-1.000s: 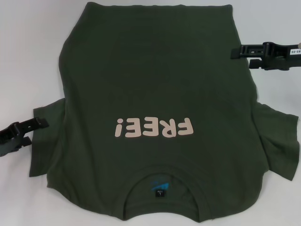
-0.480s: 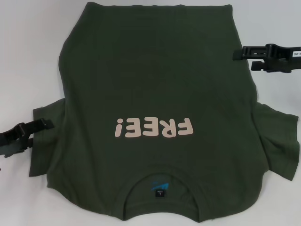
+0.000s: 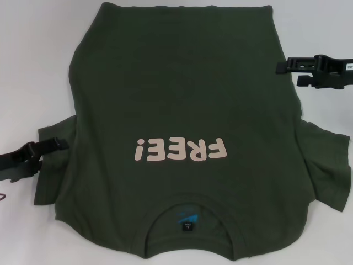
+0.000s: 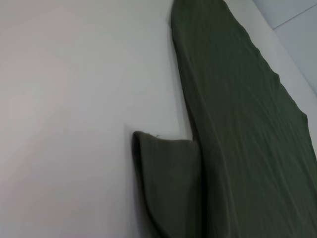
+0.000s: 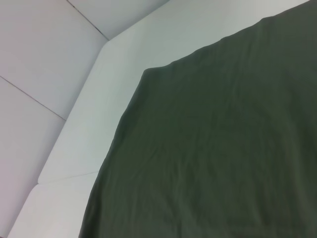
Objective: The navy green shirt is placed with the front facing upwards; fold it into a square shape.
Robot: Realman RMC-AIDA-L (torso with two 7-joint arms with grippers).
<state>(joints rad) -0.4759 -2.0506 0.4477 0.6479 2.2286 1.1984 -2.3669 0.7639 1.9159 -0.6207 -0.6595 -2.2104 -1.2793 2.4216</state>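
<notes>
My left claw (image 3: 52,146) reaches flat over the navy green shirt (image 3: 182,110)'s sleeve; my right claw (image 3: 287,67) hovers level at its side edge. Whether either gapes, I cannot tell.

Left gripper (image 3: 52,146) advances inward over the left sleeve (image 3: 52,165) of the navy green shirt (image 3: 182,110). Right gripper (image 3: 287,67) retreats outward from the shirt's right edge, slightly lower.

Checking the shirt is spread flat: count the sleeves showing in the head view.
2. On the navy green shirt, one sleeve sticks out on the robot's left, by the left gripper; the other sleeve lies on the right, nearer than the right gripper.
</notes>
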